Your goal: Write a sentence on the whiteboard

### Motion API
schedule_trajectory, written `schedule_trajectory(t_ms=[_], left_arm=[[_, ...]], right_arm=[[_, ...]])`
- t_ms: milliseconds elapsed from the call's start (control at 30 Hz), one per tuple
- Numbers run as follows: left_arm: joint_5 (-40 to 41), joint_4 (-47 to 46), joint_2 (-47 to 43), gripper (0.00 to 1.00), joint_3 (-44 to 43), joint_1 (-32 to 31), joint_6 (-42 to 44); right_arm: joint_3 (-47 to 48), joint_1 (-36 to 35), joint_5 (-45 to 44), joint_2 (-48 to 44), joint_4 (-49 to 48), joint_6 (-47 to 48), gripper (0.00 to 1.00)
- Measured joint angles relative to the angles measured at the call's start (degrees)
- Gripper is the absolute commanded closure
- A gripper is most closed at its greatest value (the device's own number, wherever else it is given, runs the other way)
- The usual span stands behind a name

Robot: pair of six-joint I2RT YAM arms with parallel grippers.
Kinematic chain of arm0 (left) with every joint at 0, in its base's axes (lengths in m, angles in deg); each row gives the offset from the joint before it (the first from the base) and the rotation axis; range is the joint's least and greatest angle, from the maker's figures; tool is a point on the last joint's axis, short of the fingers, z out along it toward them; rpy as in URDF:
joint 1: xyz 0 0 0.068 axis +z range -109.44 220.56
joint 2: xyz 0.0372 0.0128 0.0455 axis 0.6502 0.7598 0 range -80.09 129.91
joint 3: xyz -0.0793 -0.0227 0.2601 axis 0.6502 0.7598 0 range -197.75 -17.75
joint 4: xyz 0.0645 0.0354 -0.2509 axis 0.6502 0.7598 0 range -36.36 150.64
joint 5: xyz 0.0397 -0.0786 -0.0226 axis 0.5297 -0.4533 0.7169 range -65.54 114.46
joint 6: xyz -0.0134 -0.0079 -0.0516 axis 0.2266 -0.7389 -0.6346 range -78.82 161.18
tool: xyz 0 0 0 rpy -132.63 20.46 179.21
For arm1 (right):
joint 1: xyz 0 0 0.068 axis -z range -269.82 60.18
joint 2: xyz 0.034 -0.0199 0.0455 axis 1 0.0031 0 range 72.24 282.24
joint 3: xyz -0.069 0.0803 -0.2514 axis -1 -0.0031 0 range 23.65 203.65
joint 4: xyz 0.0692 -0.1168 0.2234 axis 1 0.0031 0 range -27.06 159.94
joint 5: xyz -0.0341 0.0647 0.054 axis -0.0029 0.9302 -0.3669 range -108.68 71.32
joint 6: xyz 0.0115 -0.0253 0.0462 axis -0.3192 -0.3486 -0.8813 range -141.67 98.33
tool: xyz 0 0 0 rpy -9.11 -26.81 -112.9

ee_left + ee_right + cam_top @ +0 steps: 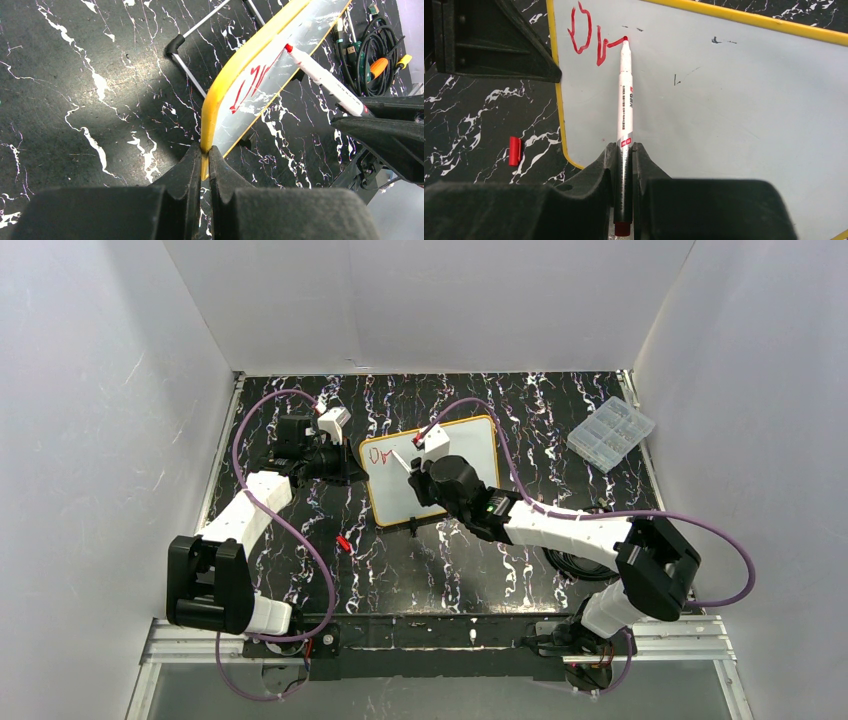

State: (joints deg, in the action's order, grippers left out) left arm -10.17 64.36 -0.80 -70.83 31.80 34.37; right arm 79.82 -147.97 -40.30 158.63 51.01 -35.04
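Note:
The whiteboard [455,465] with a yellow frame lies mid-table and also shows in the right wrist view [734,100]. Red marks reading about "Dr" [586,37] stand at its top left corner. My right gripper [625,150] is shut on a white red-tipped marker [625,95], its tip touching the board at the end of the second letter. My left gripper [205,152] is shut on the board's yellow left edge [225,85]. In the top view the left gripper [352,472] is at the board's left side and the right gripper [415,475] is over the board.
The marker's red cap [342,543] lies on the black marbled table left of the board's near corner; it also shows in the right wrist view [514,150]. A clear plastic compartment box [611,432] sits at the back right. Coiled cables [372,47] lie by the right arm.

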Motion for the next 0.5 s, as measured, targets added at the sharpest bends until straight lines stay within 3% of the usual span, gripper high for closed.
schedule_trajectory(t_ms=[500], left_arm=[[0.0,0.0,0.0,1.0,0.0,0.0,0.0]], right_arm=[[0.0,0.0,-0.2,0.0,-0.1,1.1,0.99]])
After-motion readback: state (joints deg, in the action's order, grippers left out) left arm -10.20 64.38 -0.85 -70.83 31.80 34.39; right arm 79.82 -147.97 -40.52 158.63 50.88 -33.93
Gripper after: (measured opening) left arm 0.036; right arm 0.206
